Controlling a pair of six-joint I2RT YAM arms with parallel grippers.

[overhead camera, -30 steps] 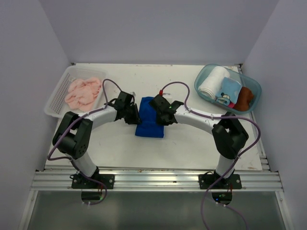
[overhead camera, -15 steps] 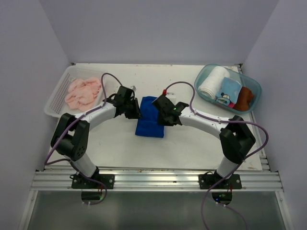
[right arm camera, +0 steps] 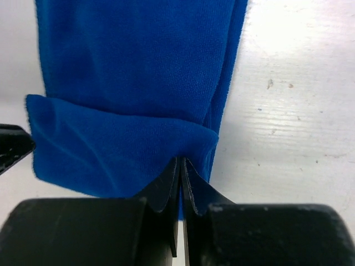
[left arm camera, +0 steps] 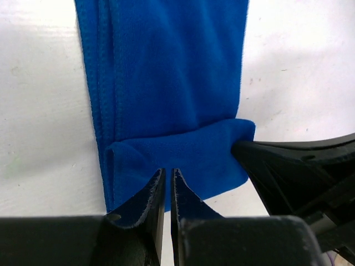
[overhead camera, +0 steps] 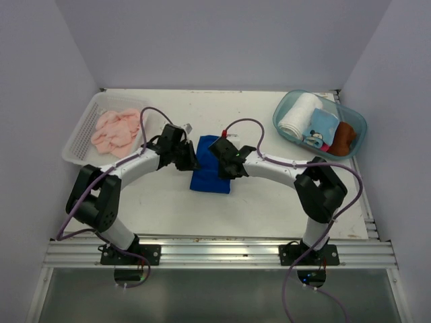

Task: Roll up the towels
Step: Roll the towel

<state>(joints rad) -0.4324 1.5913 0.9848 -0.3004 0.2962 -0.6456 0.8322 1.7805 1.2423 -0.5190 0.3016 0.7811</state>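
The royal blue towel lies folded in a long strip mid-table, one end turned over into a flap. My left gripper and right gripper meet over it from either side. In the left wrist view the left gripper is closed to a thin slit at the flap's edge. The right gripper is shut on the same flap, and blue cloth shows between its fingers. The pink towel lies crumpled in the white basket at the back left.
A teal tub at the back right holds a rolled white towel, a light blue printed cloth and a brown item. White walls close in three sides. The right arm's finger touches the flap's corner in the left wrist view.
Both grippers shifted slightly over the blue towel, the right one moving left. The right elbow swung outward and came back. The towel's outline looks unchanged.
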